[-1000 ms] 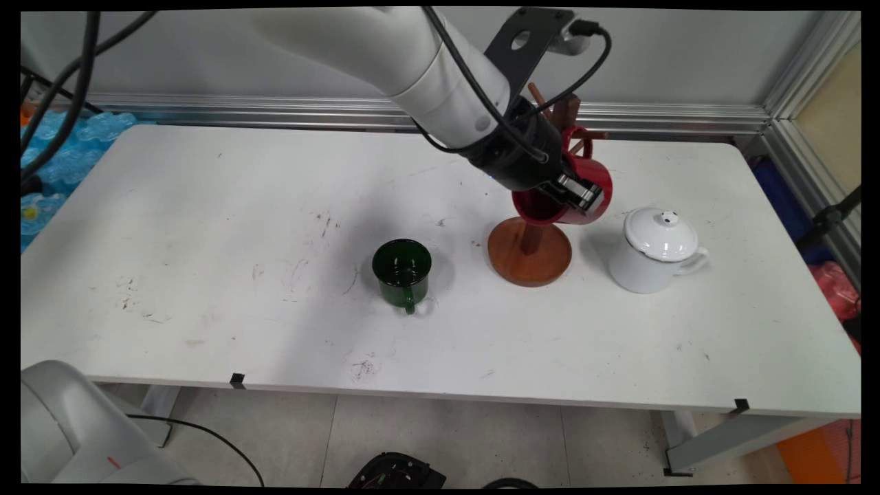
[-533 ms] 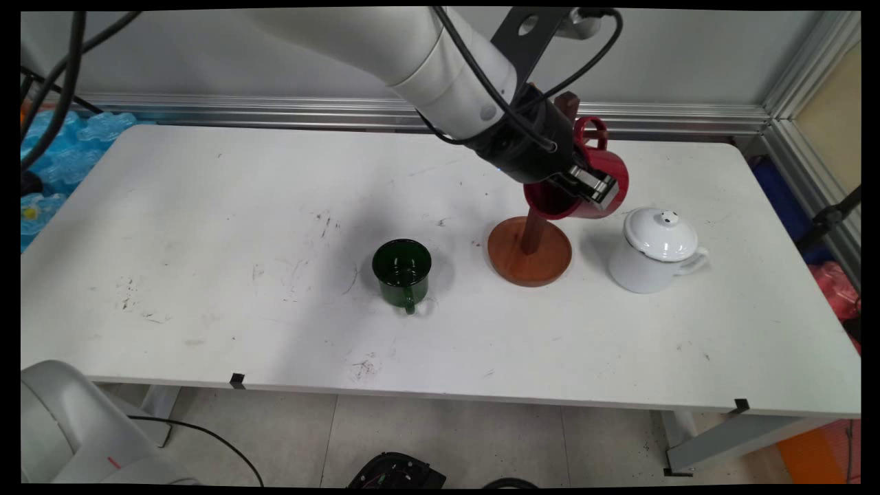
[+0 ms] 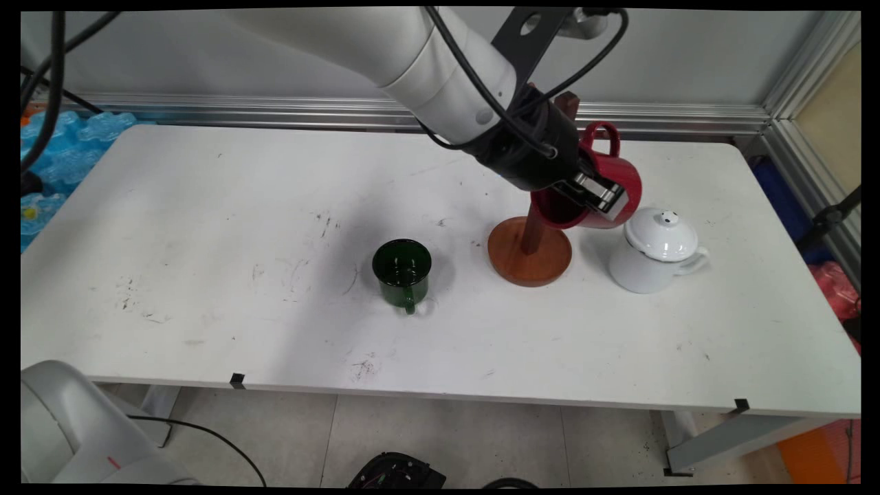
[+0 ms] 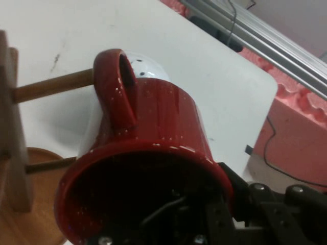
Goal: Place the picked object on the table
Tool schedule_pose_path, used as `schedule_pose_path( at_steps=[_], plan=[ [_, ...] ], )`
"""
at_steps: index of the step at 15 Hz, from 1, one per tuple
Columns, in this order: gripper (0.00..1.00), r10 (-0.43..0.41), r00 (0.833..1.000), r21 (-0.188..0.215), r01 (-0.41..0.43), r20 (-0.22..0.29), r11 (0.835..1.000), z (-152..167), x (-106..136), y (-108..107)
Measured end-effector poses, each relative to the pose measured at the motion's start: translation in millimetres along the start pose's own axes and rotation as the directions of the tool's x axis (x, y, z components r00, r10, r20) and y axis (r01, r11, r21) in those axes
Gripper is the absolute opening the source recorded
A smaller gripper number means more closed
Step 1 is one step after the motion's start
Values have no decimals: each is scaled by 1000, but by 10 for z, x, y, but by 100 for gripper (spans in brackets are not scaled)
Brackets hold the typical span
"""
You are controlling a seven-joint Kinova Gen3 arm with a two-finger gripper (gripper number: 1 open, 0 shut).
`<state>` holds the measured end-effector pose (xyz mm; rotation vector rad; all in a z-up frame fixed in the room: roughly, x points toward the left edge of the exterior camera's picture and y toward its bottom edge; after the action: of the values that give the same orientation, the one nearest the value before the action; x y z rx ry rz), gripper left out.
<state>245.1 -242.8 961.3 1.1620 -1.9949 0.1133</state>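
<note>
The gripper (image 3: 597,196) is clamped on the rim of a red mug (image 3: 605,189) (tilted, handle up), held in the air between the wooden mug stand (image 3: 529,251) and the white lidded pot (image 3: 656,251) on the desk (image 3: 206,227).

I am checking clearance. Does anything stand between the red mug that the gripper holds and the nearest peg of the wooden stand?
Nothing visible does. The gripper grips the red mug by its rim, and the peg ends right beside the mug's handle, with no object between. The white lidded mug stands on the opposite side.
</note>
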Motion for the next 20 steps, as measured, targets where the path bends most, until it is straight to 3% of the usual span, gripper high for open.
schedule_pose_path(
  at_steps=[8, 14, 20],
  plan=[
    [0, 22, 1000, -39, -22, -5, 999, -62, 1, 95],
    [0, 41, 998, -54, -38, 48, 998, -316, -108, 54],
    [0, 90, 991, -74, -83, 102, 994, -775, -189, -96]
  ],
)
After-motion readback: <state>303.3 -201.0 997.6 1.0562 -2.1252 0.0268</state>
